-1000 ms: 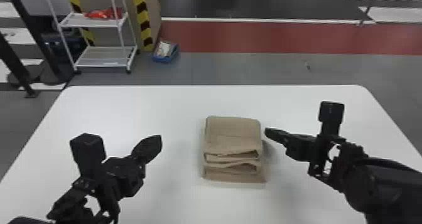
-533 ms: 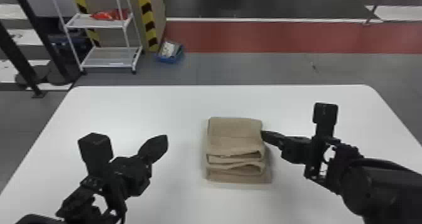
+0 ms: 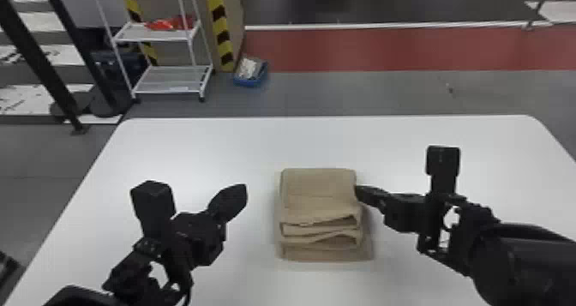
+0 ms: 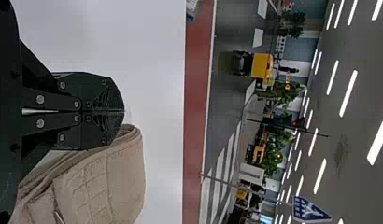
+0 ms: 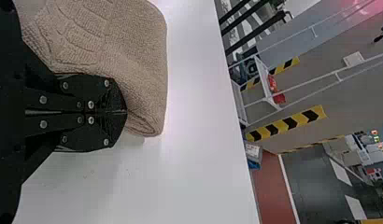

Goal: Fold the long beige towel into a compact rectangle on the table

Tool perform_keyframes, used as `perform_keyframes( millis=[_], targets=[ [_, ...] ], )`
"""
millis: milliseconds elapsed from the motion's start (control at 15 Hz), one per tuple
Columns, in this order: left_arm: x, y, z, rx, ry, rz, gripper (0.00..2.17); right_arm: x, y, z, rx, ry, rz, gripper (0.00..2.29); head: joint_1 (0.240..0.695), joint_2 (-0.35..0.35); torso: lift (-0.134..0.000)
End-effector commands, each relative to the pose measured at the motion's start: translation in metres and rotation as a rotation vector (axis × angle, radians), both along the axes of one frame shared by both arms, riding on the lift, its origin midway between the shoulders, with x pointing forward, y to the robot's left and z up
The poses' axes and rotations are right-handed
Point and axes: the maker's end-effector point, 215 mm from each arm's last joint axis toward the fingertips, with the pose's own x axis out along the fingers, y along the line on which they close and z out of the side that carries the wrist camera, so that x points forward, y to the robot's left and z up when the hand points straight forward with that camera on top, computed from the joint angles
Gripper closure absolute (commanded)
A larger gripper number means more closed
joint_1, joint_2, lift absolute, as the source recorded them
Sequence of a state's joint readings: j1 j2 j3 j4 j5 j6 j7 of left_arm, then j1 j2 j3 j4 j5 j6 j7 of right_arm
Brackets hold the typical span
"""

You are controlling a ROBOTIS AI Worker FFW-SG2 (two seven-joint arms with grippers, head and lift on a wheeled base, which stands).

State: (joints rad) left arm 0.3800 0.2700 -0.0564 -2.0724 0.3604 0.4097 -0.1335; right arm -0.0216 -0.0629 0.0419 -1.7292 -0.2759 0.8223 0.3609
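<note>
The beige towel point(image 3: 319, 189) lies folded into a compact stacked rectangle on the white table point(image 3: 205, 151), its layered edges facing the robot. Left of the towel, with a gap between, is my left gripper point(image 3: 245, 193); my right gripper point(image 3: 358, 191) is at the towel's right side, its tip at the edge. In the left wrist view, the left gripper point(image 4: 123, 111) is shut with nothing between its fingers, and the towel point(image 4: 105, 182) shows beside it. In the right wrist view, the right gripper point(image 5: 126, 112) is also shut, close against the towel point(image 5: 138, 60).
Beyond the table's far edge stand a white shelf rack point(image 3: 171, 80) with a red item on it and a blue box point(image 3: 250, 74) on the floor. Black posts point(image 3: 40, 61) rise at the far left.
My right gripper has moved left, closing the small gap to the towel's right side. The left gripper has shifted slightly in the head view, still apart from the towel. The towel keeps its folded shape.
</note>
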Motion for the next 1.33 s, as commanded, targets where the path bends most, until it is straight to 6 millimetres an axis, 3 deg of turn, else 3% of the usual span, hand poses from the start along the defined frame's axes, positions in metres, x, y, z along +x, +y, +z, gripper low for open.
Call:
perform_keyframes(
  millis=[0, 67, 133, 267, 400, 533, 600, 800, 933, 1067, 1267],
  targets=[
    [0.000, 0.001, 0.003, -0.001, -0.007, 0.002, 1.86, 0.000, -0.007, 0.003, -0.001, -0.013, -0.015, 1.88, 0.695, 0.079, -0.124],
    [0.001, 0.002, 0.003, 0.000, -0.007, 0.004, 1.86, 0.001, -0.016, 0.006, 0.002, -0.024, -0.032, 1.83, 0.695, 0.081, -0.124],
    [0.002, 0.003, 0.005, 0.000, -0.014, 0.009, 1.86, 0.004, -0.025, 0.016, 0.004, -0.057, -0.048, 1.58, 0.695, 0.079, -0.124],
    [0.007, 0.004, 0.016, -0.004, -0.048, 0.023, 1.85, 0.006, -0.050, 0.038, 0.028, -0.126, -0.080, 0.85, 0.695, 0.067, -0.124],
    [0.016, 0.007, 0.037, 0.000, -0.114, 0.046, 1.12, 0.008, -0.079, 0.065, 0.044, -0.194, -0.103, 0.38, 0.695, 0.038, -0.124],
    [0.024, 0.006, 0.047, 0.010, -0.140, 0.056, 0.25, 0.006, -0.097, 0.089, 0.046, -0.254, -0.113, 0.36, 0.695, 0.018, -0.124],
    [0.028, 0.004, 0.053, 0.029, -0.165, 0.070, 0.07, 0.004, -0.108, 0.099, 0.041, -0.286, -0.121, 0.33, 0.695, 0.006, -0.124],
    [0.035, -0.013, 0.079, 0.071, -0.271, 0.106, 0.07, -0.010, -0.115, 0.127, 0.011, -0.384, -0.137, 0.08, 0.695, -0.032, -0.124],
    [0.039, -0.023, 0.083, 0.090, -0.307, 0.120, 0.07, -0.020, -0.118, 0.139, -0.001, -0.446, -0.149, 0.08, 0.695, -0.048, -0.124],
    [0.038, -0.037, 0.109, 0.131, -0.467, 0.161, 0.07, -0.027, -0.128, 0.146, -0.012, -0.503, -0.172, 0.08, 0.695, -0.067, -0.124],
    [0.040, -0.052, 0.099, 0.128, -0.453, 0.155, 0.07, -0.032, -0.143, 0.144, -0.029, -0.546, -0.207, 0.09, 0.695, -0.099, -0.124]
  ],
)
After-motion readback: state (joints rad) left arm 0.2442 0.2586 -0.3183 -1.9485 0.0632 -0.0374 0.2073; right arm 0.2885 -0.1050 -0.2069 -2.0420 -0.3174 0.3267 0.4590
